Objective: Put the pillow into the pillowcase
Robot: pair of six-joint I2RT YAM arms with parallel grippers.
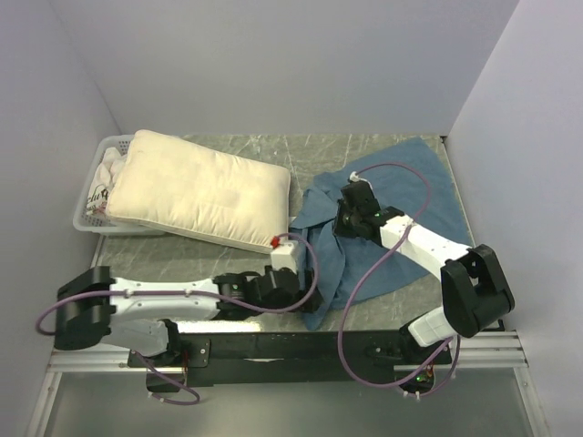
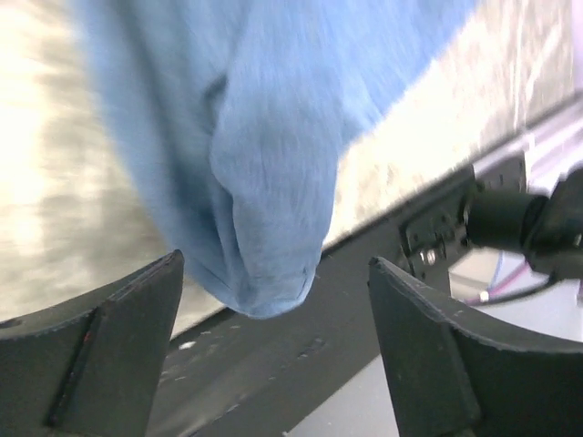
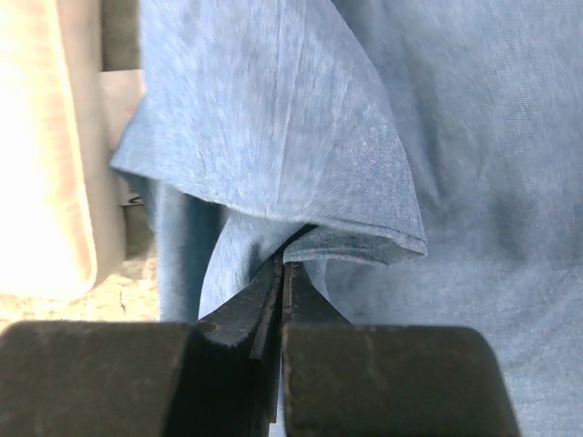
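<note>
The cream pillow (image 1: 196, 191) lies at the back left, its far end resting on a white basket; its edge shows in the right wrist view (image 3: 36, 137). The blue pillowcase (image 1: 392, 196) is spread, wrinkled, over the centre and right of the table. My right gripper (image 1: 349, 208) is shut on a raised fold of the pillowcase (image 3: 301, 127), its tips (image 3: 287, 261) meeting at the hem. My left gripper (image 1: 301, 289) stands open at the pillowcase's near left corner. In the left wrist view that corner (image 2: 264, 182) hangs between the spread fingers (image 2: 273, 259), touching neither.
A white basket (image 1: 91, 196) holding printed cloth (image 1: 107, 173) sits at the back left, under the pillow's end. A black rail (image 1: 301, 346) runs along the near table edge. Purple cables (image 1: 351, 300) loop over the pillowcase. Grey walls close three sides.
</note>
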